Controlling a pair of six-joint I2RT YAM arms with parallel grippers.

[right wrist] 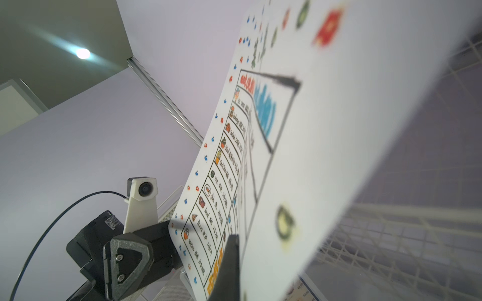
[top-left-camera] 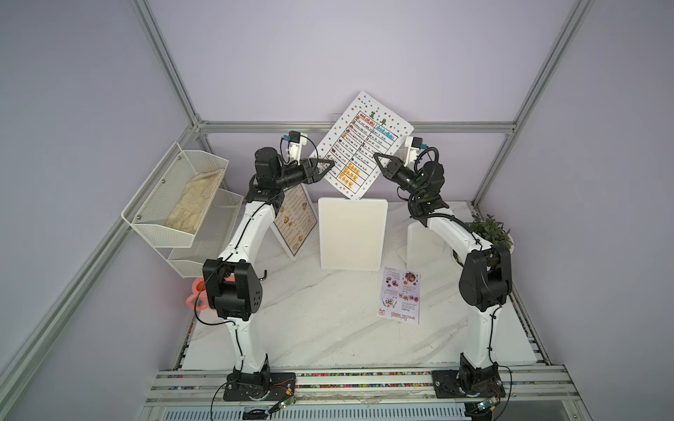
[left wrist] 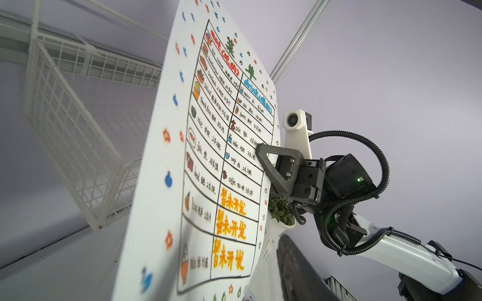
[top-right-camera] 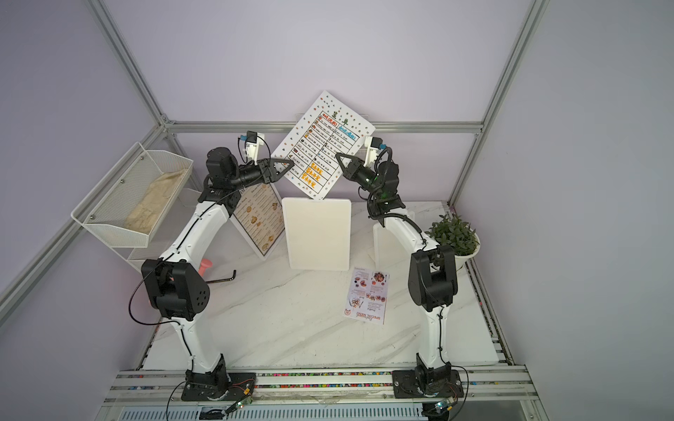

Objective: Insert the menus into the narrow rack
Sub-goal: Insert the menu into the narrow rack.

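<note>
Grid menu (top-left-camera: 359, 145) aloft between both tools, above white board (top-left-camera: 352, 233).
Right tool (top-left-camera: 379, 160) clamped on its edge; left tool (top-left-camera: 326, 166) half-open astride opposite edge, grip unclear, so the sheet may twist or slip.

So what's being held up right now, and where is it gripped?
The white grid menu: right gripper pinches one side edge; left gripper sits at the opposite edge, grip unclear.

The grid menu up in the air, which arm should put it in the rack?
Probably the right: its pincer is shut on the grid menu. The left pincer looks open beside the sheet's edge.
</note>
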